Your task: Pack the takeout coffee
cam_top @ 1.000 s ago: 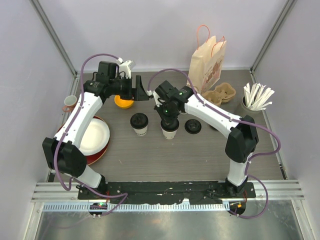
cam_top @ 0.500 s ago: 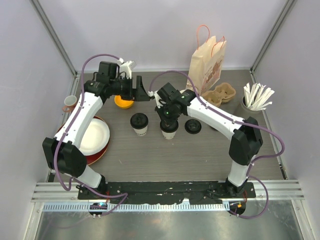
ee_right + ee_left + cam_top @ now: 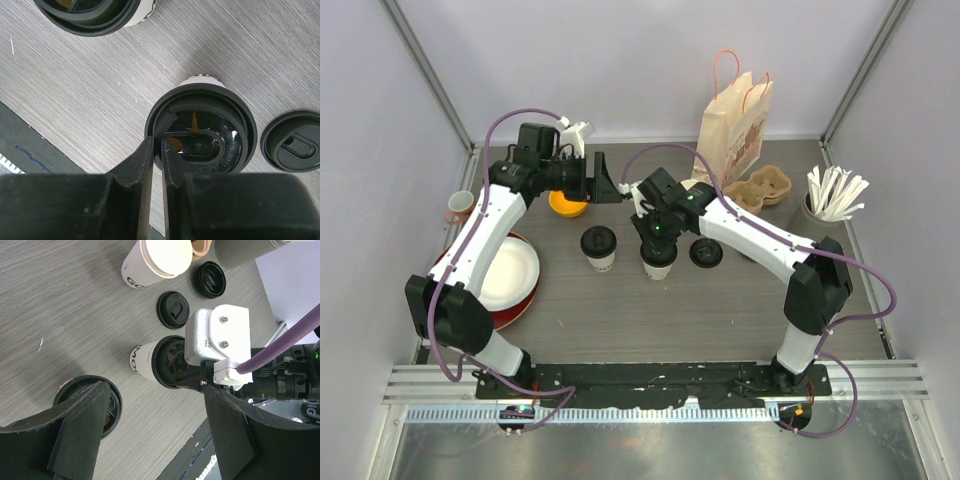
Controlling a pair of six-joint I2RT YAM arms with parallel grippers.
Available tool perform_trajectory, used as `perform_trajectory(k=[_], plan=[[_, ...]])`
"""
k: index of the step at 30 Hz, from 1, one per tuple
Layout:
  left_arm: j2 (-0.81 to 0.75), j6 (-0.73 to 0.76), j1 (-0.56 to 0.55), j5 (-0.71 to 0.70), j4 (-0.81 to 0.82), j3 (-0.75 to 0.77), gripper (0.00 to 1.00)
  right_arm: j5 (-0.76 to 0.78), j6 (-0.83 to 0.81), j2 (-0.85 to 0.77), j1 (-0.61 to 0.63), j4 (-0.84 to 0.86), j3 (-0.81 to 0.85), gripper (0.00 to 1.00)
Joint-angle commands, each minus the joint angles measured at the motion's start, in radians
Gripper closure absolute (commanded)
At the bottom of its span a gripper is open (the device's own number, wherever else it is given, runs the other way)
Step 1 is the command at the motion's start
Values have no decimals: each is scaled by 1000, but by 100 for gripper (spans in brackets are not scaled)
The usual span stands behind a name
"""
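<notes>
Right fingers sat nearly together at the lid rim of the cup, probably seating it; pinch unclear. Left fingers hung spread, empty.

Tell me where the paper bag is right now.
Top view: the paper bag stands at the far edge of the table, right of centre, beside the cardboard cup carrier.

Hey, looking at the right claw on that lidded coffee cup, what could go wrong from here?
The right claw sits nearly closed at the rim of the black lid, off centre; lifting from there may tip the cup or pop the lid. The second lidded cup stands close beside it; a sideways swing may knock it. The open left claw hangs next to the right arm; they may bump.
</notes>
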Motion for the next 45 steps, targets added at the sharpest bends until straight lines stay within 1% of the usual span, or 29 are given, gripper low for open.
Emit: perform_trajectory(k=[1,2,5,10,11,15,17,18,19,20,21,22,25,27,29,31,33,36,40,45], plan=[[-10,-14,8,-9,45,-10,20,-14,-38,-19,11,-23,91,81],[-10,-16,6,-7,46,-11,20,-14,-42,-16,7,-24,98,79],[-8,-19,6,-4,46,-14,20,-17,-48,-8,4,-33,125,76],[-4,-20,6,-3,48,-14,20,-37,-52,3,4,-39,148,76],[-4,-22,6,-1,46,-16,20,-37,-55,6,3,-46,152,73],[-5,-39,5,7,48,-22,21,-24,-48,-4,3,-55,180,68],[-16,-54,-15,5,48,-43,25,-4,-19,-34,-6,-47,187,66],[-20,-69,-24,3,49,-51,27,-3,-6,-48,-32,-41,184,65],[-28,-82,-35,-6,49,-68,33,-3,9,-65,-54,-26,172,64],[-42,-92,-58,-13,52,-77,37,-7,53,-110,-77,14,154,64],[-51,-102,-70,-18,55,-88,40,-18,72,-131,-100,34,102,63],[-54,-123,-82,-23,52,-108,44,-27,92,-154,-153,52,71,62],[-42,-180,-113,-17,52,-147,46,-78,152,-221,-238,129,-73,58],[-22,-198,-132,-20,52,-166,45,-109,176,-258,-264,172,-165,53],[-8,-209,-153,-33,48,-183,42,-138,190,-275,-289,216,-213,48],[13,-214,-167,-53,49,-198,39,-179,218,-292,-305,258,-277,47],[23,-235,-172,-70,65,-214,39,-199,241,-297,-333,315,-329,45],[44,-256,-172,-84,92,-235,42,-257,273,-300,-351,382,-384,45],[72,-281,-172,-93,118,-252,51,-280,297,-292,-358,430,-417,47],[125,-310,-172,-69,134,-258,53,-325,324,-281,-359,491,-449,47]])
